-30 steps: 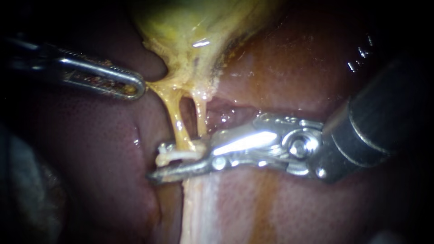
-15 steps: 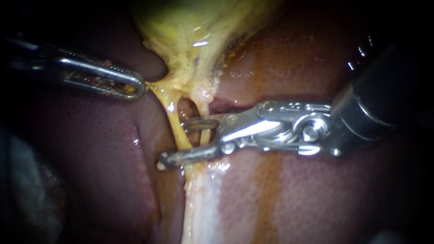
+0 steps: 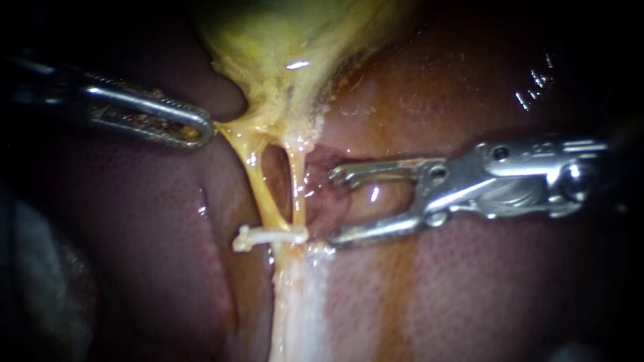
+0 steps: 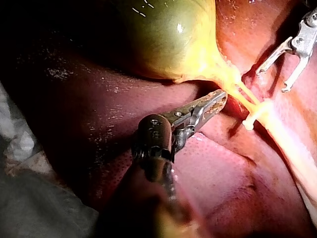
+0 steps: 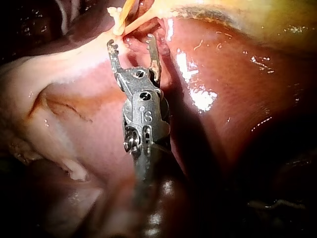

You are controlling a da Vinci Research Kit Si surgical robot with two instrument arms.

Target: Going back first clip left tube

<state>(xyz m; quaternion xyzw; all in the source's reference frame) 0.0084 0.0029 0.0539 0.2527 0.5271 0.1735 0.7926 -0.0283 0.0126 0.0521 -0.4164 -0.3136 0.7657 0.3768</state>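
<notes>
Clip [image 3: 268,234], white, seated across the left tube [image 3: 258,188] at its lower end, just above where the left tube and the right tube [image 3: 296,181] join the pale band running down over the liver [image 3: 469,295]. Long axis: crosswise, roughly level in the endoscope view and at right angles to the tube it closes. The knobbed free end points toward the view's left, out over bare liver. The other end points toward the right instrument [image 3: 331,208] and touches the foot of the right tube; whether that tube is also enclosed cannot be told.

The left instrument [image 3: 198,131] has its pincer clenched on the edge of the gallbladder [image 3: 282,53] at the neck. This hold draws the neck aside, so both tubes stand taut and apart, with a window between them, and the clip lies exposed.

The right instrument's pincer is released and empty: a wide gap shows between the jaws, with nothing in it. The lower jaw lies just beside the clip's near end without touching it; the upper jaw is level with the mid-part of the right tube. Judged from this, the clip is delivered, and the step in hand is a retreat along the shaft line, with the jaws kept off both tubes.
</notes>
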